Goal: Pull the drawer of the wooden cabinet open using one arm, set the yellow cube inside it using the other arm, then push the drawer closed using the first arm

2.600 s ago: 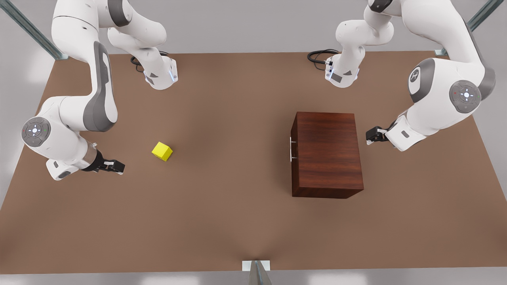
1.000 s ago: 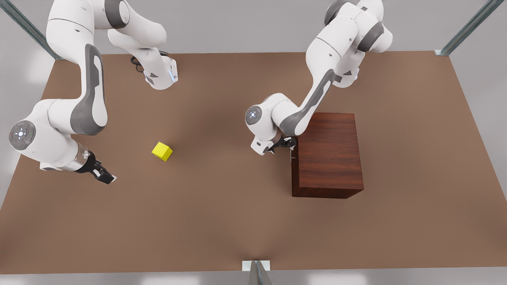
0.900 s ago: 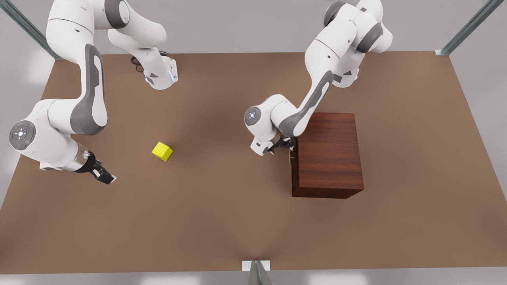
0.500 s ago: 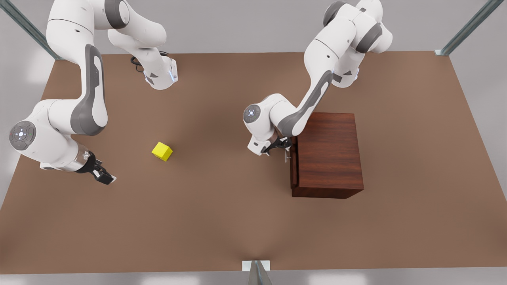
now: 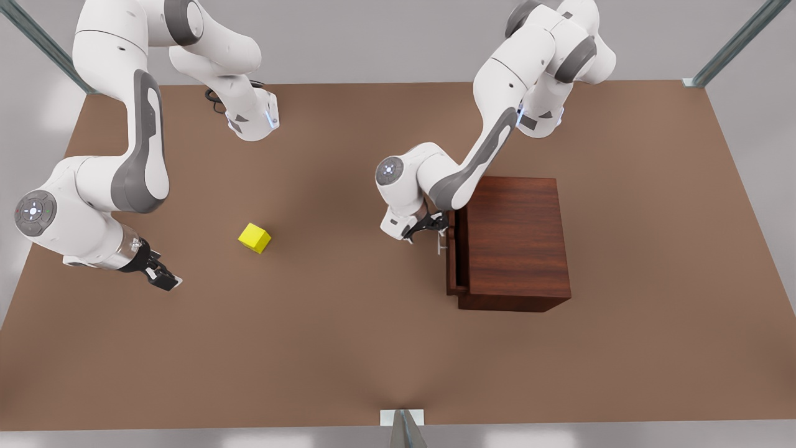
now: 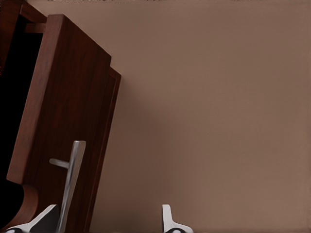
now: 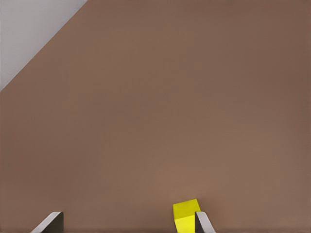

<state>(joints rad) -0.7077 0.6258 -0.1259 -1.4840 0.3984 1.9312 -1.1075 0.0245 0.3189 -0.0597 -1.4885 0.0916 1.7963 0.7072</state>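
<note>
The wooden cabinet (image 5: 516,239) stands on the front view's right. Its drawer (image 5: 452,261) sticks out a little toward the front view's left, dark inside. My left gripper (image 5: 435,225) is at the drawer's silver handle (image 5: 441,244). In the left wrist view the drawer front (image 6: 73,107) is tilted, and the handle (image 6: 72,179) stands between my left gripper's (image 6: 108,221) open fingers, close to one of them. The yellow cube (image 5: 254,238) lies on the table at the front view's left. My right gripper (image 5: 165,279) hangs open beside it, apart from it. The right wrist view has the cube (image 7: 184,213) ahead of my right gripper (image 7: 127,223).
The brown table (image 5: 348,336) stretches between the cube and the cabinet. Both arm bases (image 5: 252,118) stand at its far edge. Metal frame posts (image 5: 403,429) stand at the near edge and the far corners.
The left arm swung from behind the cabinet to its front, and the drawer has slid out toward the front view's left with the left gripper. The right gripper dropped slightly, then stayed still.
</note>
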